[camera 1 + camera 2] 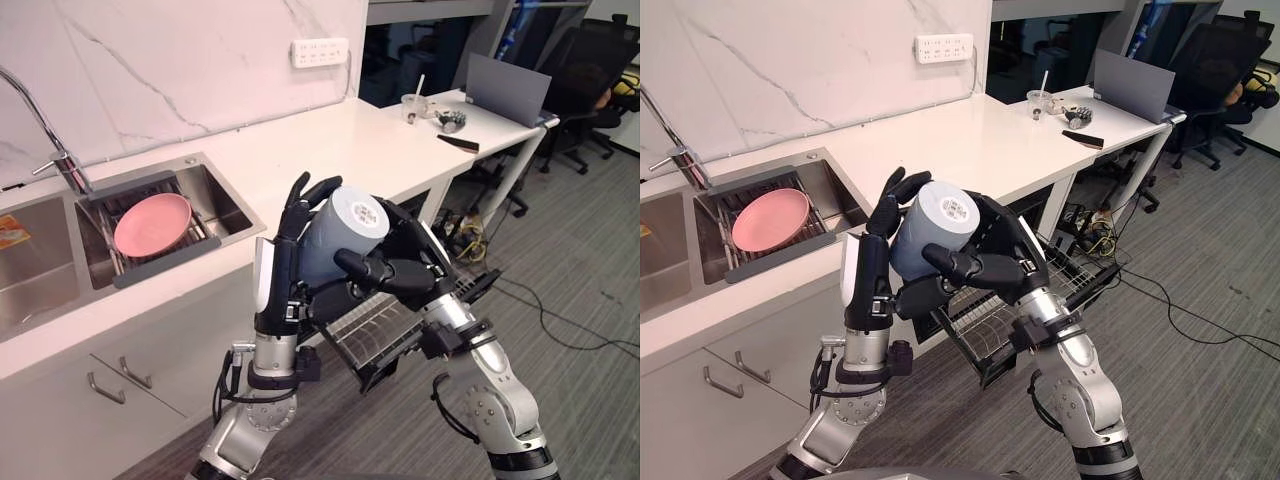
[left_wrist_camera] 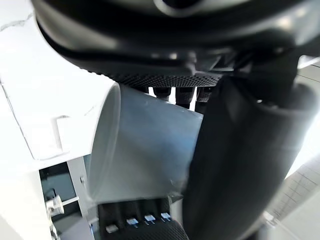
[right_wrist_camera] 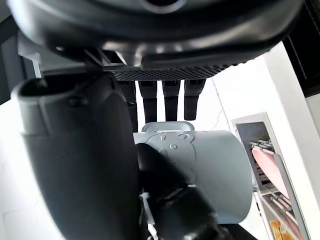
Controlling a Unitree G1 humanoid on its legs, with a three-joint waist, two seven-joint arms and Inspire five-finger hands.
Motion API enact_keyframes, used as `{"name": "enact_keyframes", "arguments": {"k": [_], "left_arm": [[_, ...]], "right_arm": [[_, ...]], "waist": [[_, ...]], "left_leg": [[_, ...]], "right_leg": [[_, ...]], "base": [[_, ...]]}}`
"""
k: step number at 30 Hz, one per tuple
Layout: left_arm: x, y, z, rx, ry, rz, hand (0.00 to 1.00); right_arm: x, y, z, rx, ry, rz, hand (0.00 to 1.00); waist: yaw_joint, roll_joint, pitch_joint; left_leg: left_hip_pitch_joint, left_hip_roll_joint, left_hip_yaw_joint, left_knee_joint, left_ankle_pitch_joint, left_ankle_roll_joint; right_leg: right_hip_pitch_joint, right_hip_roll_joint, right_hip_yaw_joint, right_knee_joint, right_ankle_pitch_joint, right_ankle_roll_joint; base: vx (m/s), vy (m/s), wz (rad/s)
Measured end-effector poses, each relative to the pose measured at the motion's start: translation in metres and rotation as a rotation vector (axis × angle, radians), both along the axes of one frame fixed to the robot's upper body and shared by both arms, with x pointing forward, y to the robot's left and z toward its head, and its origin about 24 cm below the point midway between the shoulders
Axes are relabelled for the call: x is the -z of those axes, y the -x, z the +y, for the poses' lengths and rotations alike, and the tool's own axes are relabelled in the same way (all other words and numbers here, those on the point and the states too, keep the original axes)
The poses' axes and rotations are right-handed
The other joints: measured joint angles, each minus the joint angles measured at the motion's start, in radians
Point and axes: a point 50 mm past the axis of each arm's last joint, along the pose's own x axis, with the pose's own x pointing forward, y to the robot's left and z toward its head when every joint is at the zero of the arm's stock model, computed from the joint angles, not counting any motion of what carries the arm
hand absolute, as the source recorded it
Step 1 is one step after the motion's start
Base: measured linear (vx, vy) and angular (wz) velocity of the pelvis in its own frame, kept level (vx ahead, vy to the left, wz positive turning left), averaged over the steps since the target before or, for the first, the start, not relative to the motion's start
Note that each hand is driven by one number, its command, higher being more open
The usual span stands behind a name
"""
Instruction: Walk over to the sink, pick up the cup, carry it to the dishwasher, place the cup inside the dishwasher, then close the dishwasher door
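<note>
Cup (image 1: pixel 345 230) is in the air, lying tilted with its flat base turned up toward the camera, between both hands and clear of the worktop (image 1: pixel 330 150). Left hand (image 1: pixel 285 255) stands upright at the cup's 9 o'clock, fingers bent over the wall, thumb tucked beneath. Right hand (image 1: pixel 400 265) comes in from 3 o'clock, fingers wrapped round the far side and thumb laid across the near wall: only the right fingers are clamped on the cup; the left are opening to let go. The dishwasher rack (image 1: pixel 385 335) is pulled out at 5 o'clock, directly under the hands. The sink (image 1: pixel 225 195) sits at 10 o'clock with a pink plate (image 1: pixel 152 222) on its drain tray. The cup looks rigid, light and smooth-walled, probably slick, with faint raised figures seen in the right wrist view. Best hold is likely round mid-wall, squeezing evenly; the rim end appears open and less stiff.
</note>
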Motion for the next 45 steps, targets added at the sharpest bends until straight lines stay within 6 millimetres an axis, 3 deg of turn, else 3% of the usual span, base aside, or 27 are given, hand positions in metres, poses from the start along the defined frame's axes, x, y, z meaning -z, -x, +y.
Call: {"name": "enact_keyframes", "arguments": {"k": [9, 18, 23, 30, 33, 36, 38, 41, 45], "left_arm": [[0.001, 0.001, 0.0, -0.003, 0.001, 0.006, 1.0], [0.006, 0.009, -0.003, -0.02, 0.057, 0.031, 1.0], [0.007, 0.009, 0.003, -0.094, 0.109, 0.036, 1.0], [0.016, 0.01, 0.027, -0.245, 0.159, 0.092, 1.0], [0.034, 0.013, 0.048, -0.379, 0.153, 0.18, 1.0], [0.068, 0.021, 0.077, -0.589, 0.159, 0.343, 1.0], [0.099, 0.037, 0.105, -0.8, 0.222, 0.505, 1.0], [0.133, 0.067, 0.13, -1.024, 0.253, 0.678, 1.0], [0.158, 0.095, 0.133, -1.079, 0.193, 0.84, 1.0]], "right_arm": [[0.002, 0.0, 0.007, 0.032, -0.106, 0.033, 0.0], [0.02, 0.008, 0.005, 0.138, -0.306, 0.148, 0.0], [0.022, 0.01, 0.0, 0.184, -0.384, 0.151, 0.0], [0.026, 0.013, -0.028, 0.334, -0.408, 0.152, 0.0], [0.027, 0.016, -0.048, 0.426, -0.385, 0.142, 0.0], [0.034, 0.026, -0.069, 0.544, -0.317, 0.155, 0.0], [0.04, 0.031, -0.081, 0.626, -0.233, 0.174, 0.0], [0.051, 0.035, -0.095, 0.708, -0.093, 0.211, 0.0], [0.07, 0.037, -0.11, 0.748, 0.083, 0.302, 0.0]], "waist": [[-0.002, -0.008, -0.005], [-0.001, -0.019, -0.013], [0.001, -0.02, -0.013], [0.004, -0.019, -0.015], [0.008, -0.016, -0.017], [0.013, -0.014, -0.025], [0.018, -0.013, -0.026], [0.023, -0.016, -0.029], [0.051, -0.015, -0.039]], "left_leg": [[0.034, -0.011, -0.008, -0.091, 0.054, -0.006], [0.136, -0.032, -0.002, -0.298, 0.156, -0.011], [0.147, -0.035, -0.003, -0.318, 0.163, -0.011], [0.147, -0.035, -0.018, -0.318, 0.172, -0.009], [0.147, -0.034, -0.025, -0.318, 0.173, -0.011], [0.143, -0.034, -0.041, -0.319, 0.175, -0.013], [0.141, -0.033, -0.048, -0.319, 0.176, -0.015], [0.132, -0.034, -0.071, -0.319, 0.18, -0.016], [0.124, -0.038, -0.1, -0.319, 0.184, -0.016]], "right_leg": [[0.0, 0.0, -0.012, -0.001, 0.0, 0.0], [0.015, 0.003, -0.014, -0.002, 0.0, -0.001], [0.02, 0.001, -0.017, -0.001, 0.0, -0.001], [0.029, 0.002, -0.032, -0.002, 0.0, 0.0], [0.033, 0.002, -0.04, -0.002, -0.001, 0.0], [0.037, 0.002, -0.058, -0.006, -0.004, 0.001], [0.04, 0.003, -0.066, -0.006, -0.005, 0.001], [0.047, 0.002, -0.092, -0.009, -0.008, 0.001], [0.058, -0.001, -0.126, -0.01, -0.013, 0.003]], "base": [[-0.03, -0.025, 0.03], [0.0, 0.0, 0.0], [-0.01, 0.003, 0.0], [-0.01, -0.006, 0.06], [-0.02, -0.007, 0.07], [-0.02, -0.01, 0.15], [0.0, -0.009, 0.09], [0.01, -0.012, 0.22], [0.01, -0.01, 0.27]]}}
